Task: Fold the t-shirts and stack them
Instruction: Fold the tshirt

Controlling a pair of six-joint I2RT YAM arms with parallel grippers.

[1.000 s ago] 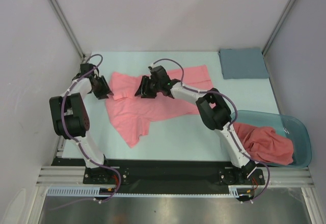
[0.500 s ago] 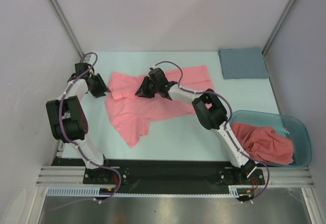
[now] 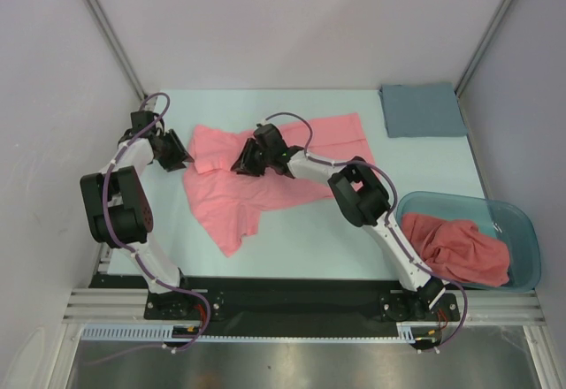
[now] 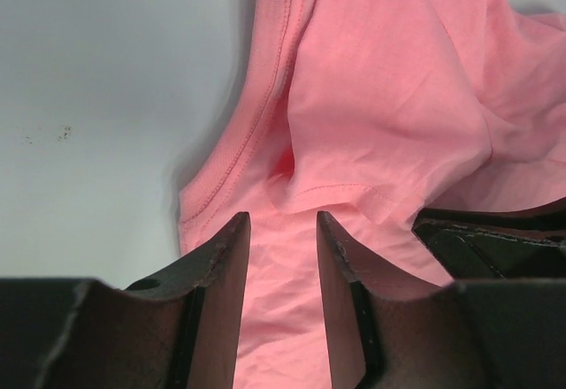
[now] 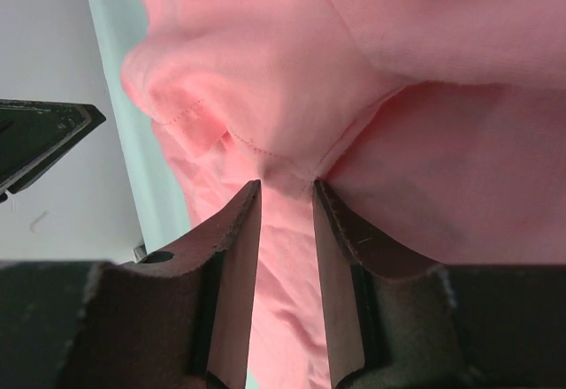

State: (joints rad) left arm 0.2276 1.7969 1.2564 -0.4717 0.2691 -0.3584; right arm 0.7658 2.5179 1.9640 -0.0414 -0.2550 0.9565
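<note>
A salmon-pink t-shirt point(image 3: 265, 172) lies crumpled and partly spread on the pale table point(image 3: 309, 239). My left gripper point(image 3: 179, 155) is low at the shirt's left edge, by a sleeve and hem point(image 4: 354, 97). Its jaws point(image 4: 283, 221) stand a little apart with flat fabric showing between them. My right gripper point(image 3: 244, 161) is down on the shirt's middle, near a bunched seam point(image 5: 265, 155). Its jaws point(image 5: 287, 186) stand narrowly apart with fabric in the gap at the tips. More pink t-shirts point(image 3: 460, 247) lie heaped in the tub.
A teal translucent tub point(image 3: 522, 230) stands at the near right. A grey-blue folded cloth point(image 3: 423, 109) lies at the far right corner. Grey walls close in the table on the left, back and right.
The left arm has kept its gripper almost still at the shirt's edge. The right gripper has slid a little left and lower over the shirt. The shirt has barely moved.
</note>
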